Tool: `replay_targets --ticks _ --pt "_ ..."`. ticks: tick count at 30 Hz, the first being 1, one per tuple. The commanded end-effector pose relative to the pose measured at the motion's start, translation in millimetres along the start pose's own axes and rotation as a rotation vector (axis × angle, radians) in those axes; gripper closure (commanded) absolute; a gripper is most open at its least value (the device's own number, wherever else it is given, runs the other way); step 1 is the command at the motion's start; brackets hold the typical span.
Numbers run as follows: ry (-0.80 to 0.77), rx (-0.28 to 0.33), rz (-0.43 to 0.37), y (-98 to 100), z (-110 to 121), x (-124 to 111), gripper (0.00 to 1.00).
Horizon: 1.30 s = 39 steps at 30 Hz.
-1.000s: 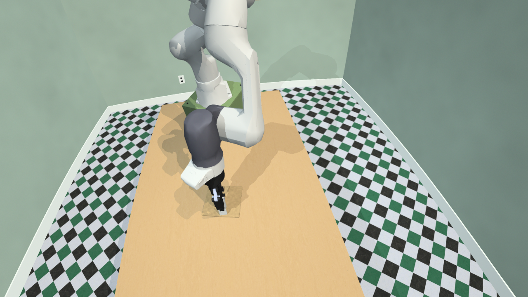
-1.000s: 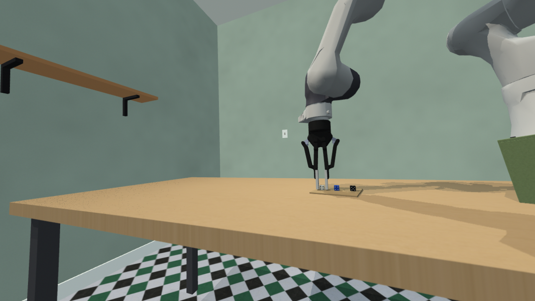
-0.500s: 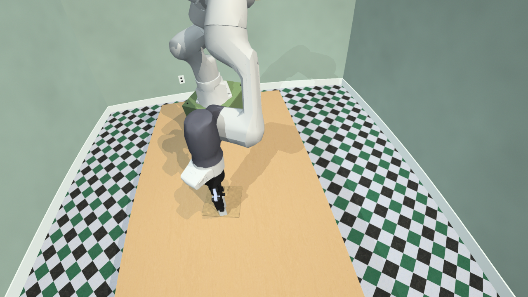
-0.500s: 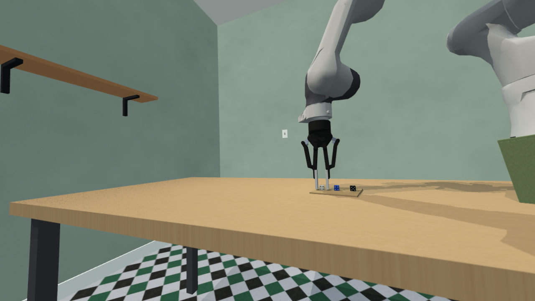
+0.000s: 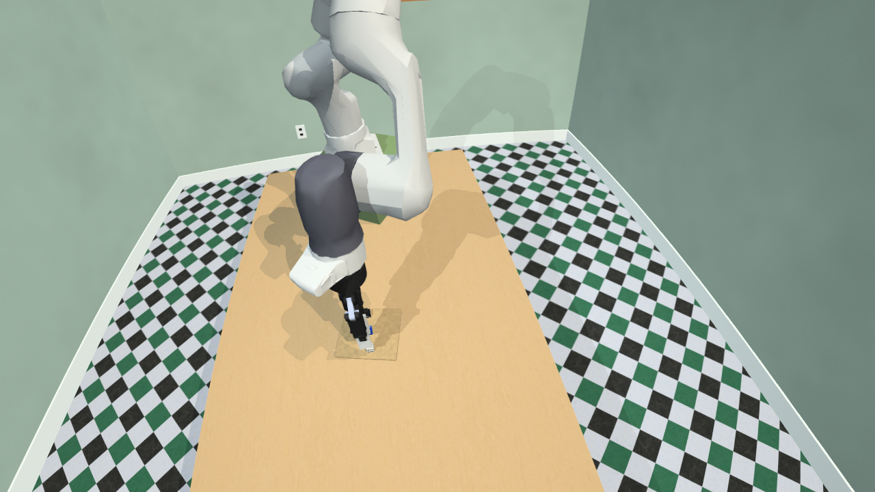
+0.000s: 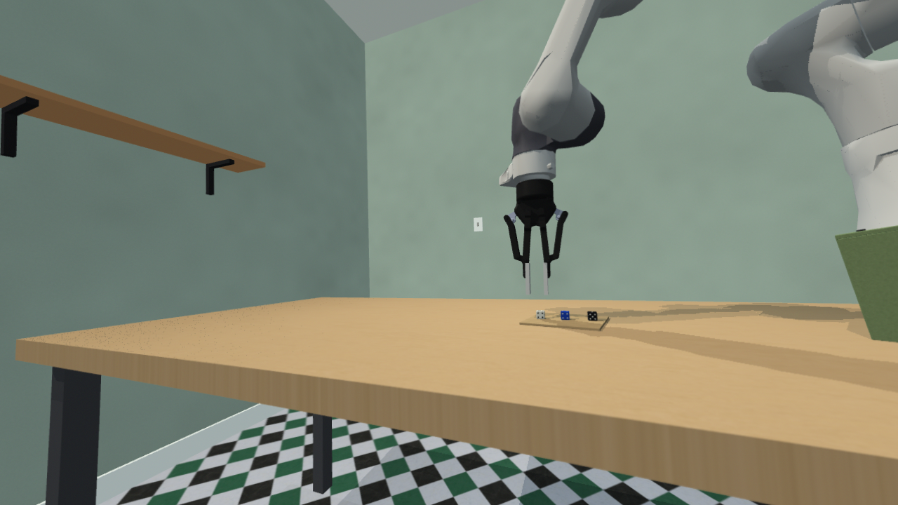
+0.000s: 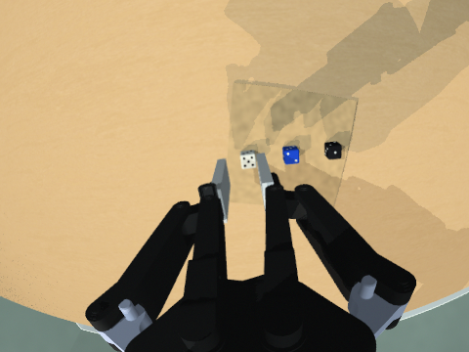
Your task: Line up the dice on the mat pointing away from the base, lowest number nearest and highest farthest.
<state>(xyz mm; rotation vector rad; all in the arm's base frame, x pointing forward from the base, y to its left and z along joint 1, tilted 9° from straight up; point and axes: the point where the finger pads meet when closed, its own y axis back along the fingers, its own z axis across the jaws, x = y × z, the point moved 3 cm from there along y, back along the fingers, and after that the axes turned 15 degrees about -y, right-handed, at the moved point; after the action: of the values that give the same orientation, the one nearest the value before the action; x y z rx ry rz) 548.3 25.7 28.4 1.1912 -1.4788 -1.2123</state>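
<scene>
Three dice lie in a row on a thin, see-through tan mat [image 7: 289, 140]: a white die [image 7: 248, 159] showing five, a blue die [image 7: 291, 154] and a black die [image 7: 332, 151]. In the exterior view the white die [image 6: 540, 314], the blue die [image 6: 565, 315] and the black die [image 6: 592, 315] rest flat on the mat [image 6: 563, 322], the black one nearest the robot's base. My gripper [image 6: 536, 290] hangs a little above the white die, fingers slightly apart and empty. It also shows in the wrist view [image 7: 244, 188]. In the top view my gripper [image 5: 365, 339] hides most of the dice.
The green base block [image 6: 873, 282] of the arm stands at the right end of the table. A wooden shelf [image 6: 125, 128] hangs on the left wall, well away from the arm.
</scene>
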Motion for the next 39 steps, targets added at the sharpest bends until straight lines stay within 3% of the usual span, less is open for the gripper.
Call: replay_targets --ticks 1,9,15,16,39 --pt "-0.026 -0.015 0.005 13.9 4 -2 0.81" --pt "-0.026 -0.015 0.005 39.7 3 -2 0.81" --pt "-0.026 -0.015 0.005 44.1 3 -2 0.81" --pt "-0.026 -0.015 0.005 44.1 3 -2 0.0" --pt "-0.026 -0.015 0.005 44.3 3 -2 0.0"
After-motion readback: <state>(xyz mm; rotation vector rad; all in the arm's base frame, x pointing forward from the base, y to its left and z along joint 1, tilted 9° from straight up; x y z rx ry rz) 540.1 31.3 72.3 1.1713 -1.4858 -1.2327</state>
